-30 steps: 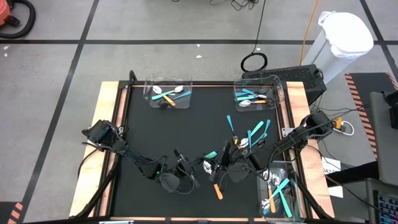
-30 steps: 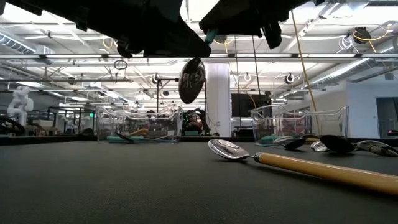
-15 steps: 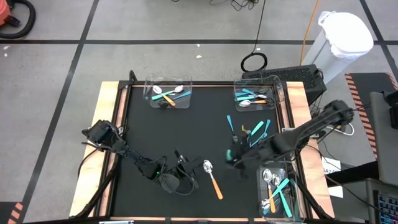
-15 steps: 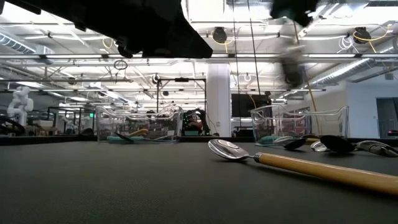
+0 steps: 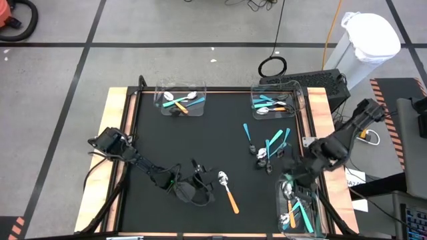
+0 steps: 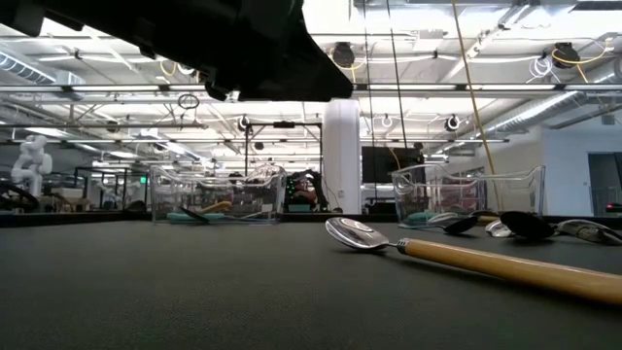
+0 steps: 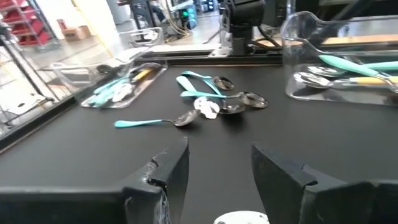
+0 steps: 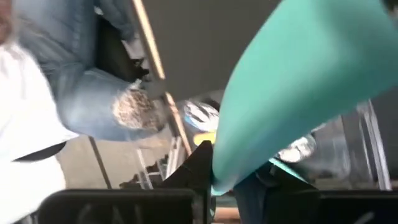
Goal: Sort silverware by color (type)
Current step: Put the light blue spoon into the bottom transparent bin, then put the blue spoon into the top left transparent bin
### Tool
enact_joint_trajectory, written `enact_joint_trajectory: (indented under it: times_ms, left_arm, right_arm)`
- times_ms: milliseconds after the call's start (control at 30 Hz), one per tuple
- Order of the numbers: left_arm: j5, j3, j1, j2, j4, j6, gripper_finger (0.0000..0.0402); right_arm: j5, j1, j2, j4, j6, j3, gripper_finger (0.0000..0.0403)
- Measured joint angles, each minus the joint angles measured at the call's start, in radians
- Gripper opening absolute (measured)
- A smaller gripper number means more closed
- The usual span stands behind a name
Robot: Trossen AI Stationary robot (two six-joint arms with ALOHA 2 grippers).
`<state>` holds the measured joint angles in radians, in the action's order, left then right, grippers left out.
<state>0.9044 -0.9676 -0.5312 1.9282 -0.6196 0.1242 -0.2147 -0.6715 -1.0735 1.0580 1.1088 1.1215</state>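
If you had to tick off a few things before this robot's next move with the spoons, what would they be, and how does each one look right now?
1. Right gripper shut on the teal utensil: ok.
2. Right gripper over the near-right bin: ok.
3. Left gripper open with nothing between its fingers: ok.
4. Orange-handled spoon lying flat on the mat beside the left gripper: ok.
5. Loose teal spoons all sorted: not ok.
6. Which bin takes which colour: cannot tell; bins hold both.

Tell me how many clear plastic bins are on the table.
3. One bin sits at the far edge toward the left, a second at the far right corner, and a third at the near right corner. None seems hidden.
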Motion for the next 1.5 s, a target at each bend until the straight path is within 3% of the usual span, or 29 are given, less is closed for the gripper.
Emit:
enact_joint_trajectory:
  times_ms: [233,567,667,800,967,1033,1100,1233,1400,1500]
  left_arm:
    - [-0.071,0.0,0.001,0.0,0.0,0.001,0.0171]
    - [-0.072,0.0,0.014,0.0,-0.055,0.001,0.0171]
    - [-0.072,0.0,0.023,0.0,-0.055,0.001,0.0171]
    - [-0.063,0.001,0.034,0.0,-0.056,0.001,0.0171]
    - [-0.015,0.001,0.068,0.0,-0.092,0.001,0.0171]
    - [-0.019,0.001,0.09,-0.005,-0.102,0.002,0.0171]
    - [-0.086,0.001,0.12,-0.018,-0.096,0.023,0.0171]
    - [-0.228,0.001,0.199,-0.052,-0.041,0.053,0.0171]
    - [-0.264,0.001,0.296,-0.06,-0.018,-0.002,0.0171]
    - [-0.305,0.001,0.348,-0.061,-0.003,-0.002,0.0171]
  right_arm:
    - [-0.031,-0.157,-0.045,-0.038,0.217,-0.119,0.0068]
    - [-0.074,-0.208,-0.057,-0.239,0.247,-0.167,0.0134]
    - [-0.018,-0.208,-0.038,-0.239,0.225,-0.166,0.0147]
    - [0.157,-0.19,-0.015,-0.25,0.067,-0.166,0.0152]
    - [0.57,-0.087,0.016,-0.276,-0.173,-0.166,0.0153]
    - [0.731,-0.018,0.028,-0.26,-0.198,-0.166,0.0153]
    - [0.814,0.069,0.033,-0.221,-0.176,-0.166,0.0153]
    - [0.773,0.266,0.015,-0.089,-0.169,-0.166,0.0153]
    - [0.675,0.486,-0.061,0.067,-0.179,-0.172,0.0153]
    - [0.583,0.572,-0.094,0.069,-0.207,-0.209,0.0153]
